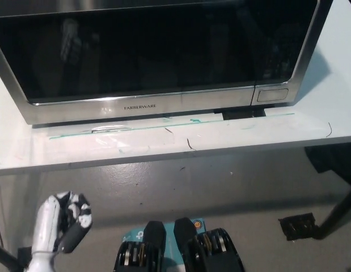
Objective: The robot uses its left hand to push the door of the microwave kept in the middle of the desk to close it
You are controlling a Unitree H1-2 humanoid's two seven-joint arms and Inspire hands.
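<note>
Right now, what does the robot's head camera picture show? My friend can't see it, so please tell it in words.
A silver microwave with its dark door closed sits on a white desk. The robot's white left hand hangs low at the lower left, below the desk's edge, touching nothing.

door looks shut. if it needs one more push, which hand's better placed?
Left, probably. The left hand is the only hand in view, low at the lower left, below the desk edge, holding nothing. The right hand is out of frame. The microwave door appears flush.
</note>
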